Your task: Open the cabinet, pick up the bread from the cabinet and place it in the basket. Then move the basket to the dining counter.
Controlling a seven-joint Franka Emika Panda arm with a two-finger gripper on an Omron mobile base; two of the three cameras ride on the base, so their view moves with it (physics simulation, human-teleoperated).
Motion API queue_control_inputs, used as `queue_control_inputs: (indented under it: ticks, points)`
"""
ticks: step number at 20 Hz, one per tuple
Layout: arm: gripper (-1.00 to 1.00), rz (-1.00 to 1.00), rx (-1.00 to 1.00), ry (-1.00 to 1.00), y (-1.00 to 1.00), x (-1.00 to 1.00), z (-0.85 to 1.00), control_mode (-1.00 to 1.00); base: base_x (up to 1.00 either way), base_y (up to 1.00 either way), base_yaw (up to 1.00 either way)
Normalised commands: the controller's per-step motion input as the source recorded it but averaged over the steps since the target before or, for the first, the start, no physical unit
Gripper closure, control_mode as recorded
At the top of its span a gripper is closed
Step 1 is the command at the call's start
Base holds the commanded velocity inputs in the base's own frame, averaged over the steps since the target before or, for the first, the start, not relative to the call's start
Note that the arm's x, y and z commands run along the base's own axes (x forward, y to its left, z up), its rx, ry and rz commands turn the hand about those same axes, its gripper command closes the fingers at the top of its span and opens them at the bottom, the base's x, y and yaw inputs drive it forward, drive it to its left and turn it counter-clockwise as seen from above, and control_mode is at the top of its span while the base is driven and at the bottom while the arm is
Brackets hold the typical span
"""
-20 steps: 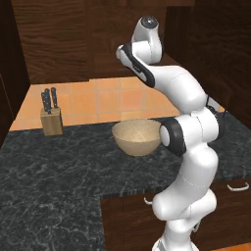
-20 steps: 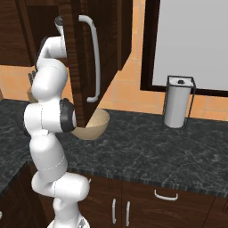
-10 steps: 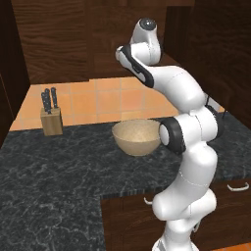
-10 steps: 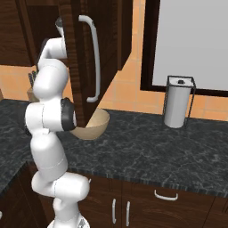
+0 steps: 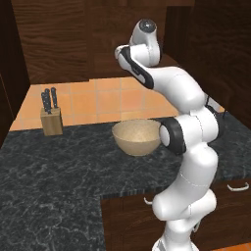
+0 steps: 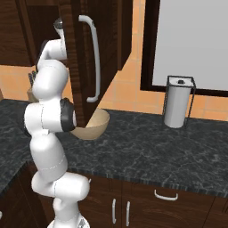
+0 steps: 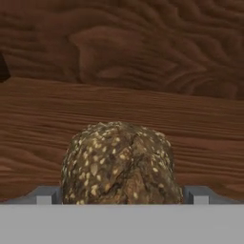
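claw (image 7: 122, 198) wide open, one finger (image 7: 46, 195) each side of the bread (image 7: 120, 164), bread sits on the wood shelf in the cabinet (image 6: 82, 53), basket (image 5: 137, 137) on the black counter (image 5: 54, 171)

I'm seeing the bread (image 7: 121, 164) getting cut off along its bottom. I'm losing the basket's (image 6: 95, 126) left part behind the cabinet (image 6: 82, 58) door.

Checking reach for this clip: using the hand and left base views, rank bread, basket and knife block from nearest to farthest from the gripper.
1. Bread: between the open gripper fingertips, on the cabinet shelf.
2. Basket: on the counter below.
3. Knife block: far left by the wall.
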Motion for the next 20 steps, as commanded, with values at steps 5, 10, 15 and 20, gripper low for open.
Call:
queue_control_inputs:
  ticks: [5,10,15,20]
  points:
    - [1.00,-0.03,0.00,-0.15,0.10,-0.74,0.00,-1.00,0.00,0.00,0.00]
    - [1.00,-0.10,0.00,0.00,0.05,-1.00,0.11,-1.00,0.00,0.00,0.00]
    - [1.00,-0.10,0.04,0.00,0.00,-1.00,0.25,-1.00,0.00,0.00,0.00]
    - [1.00,-0.08,0.08,0.00,0.00,-1.00,0.05,-1.00,0.00,0.00,0.00]
